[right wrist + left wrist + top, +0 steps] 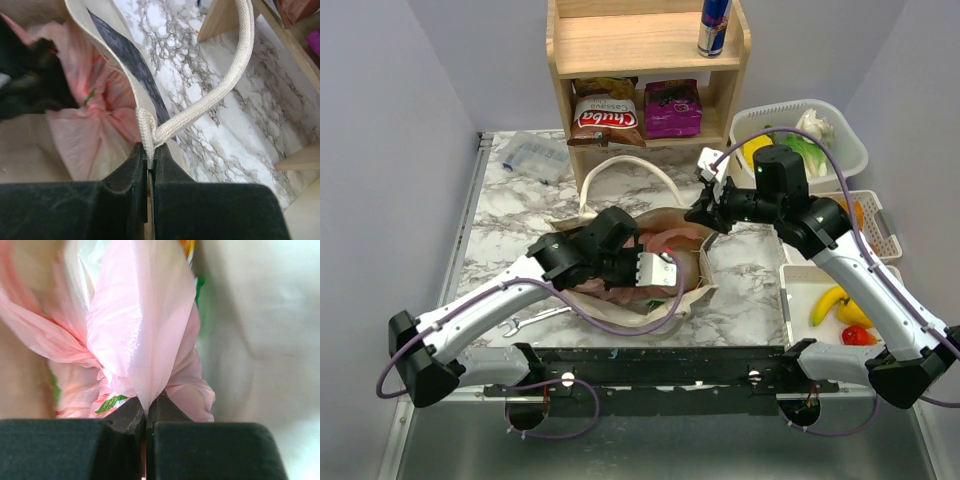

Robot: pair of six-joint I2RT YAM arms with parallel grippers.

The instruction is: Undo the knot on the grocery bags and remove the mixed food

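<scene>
The left fingers [140, 417] are fully closed on a fold of the pink plastic bag [140, 315], with the thin film pinched between the tips. The pink plastic bag lies inside the beige canvas tote [620, 180], which stands upright at the middle of the marble table [510, 230].

The right fingers [142, 165] are fully closed on the tote rim, at the point where the rope handle [220, 95] joins it. The rim stands up from the table at that point.

The knot [107, 107] appears as a bunched gather of pink film just inside the tote mouth, close beside the left arm. Green and orange patches show through the film and cannot be identified.

A banana [830, 303] and a red pepper [858, 335] lie in the white tray [798, 290] at the right edge of the table.
</scene>
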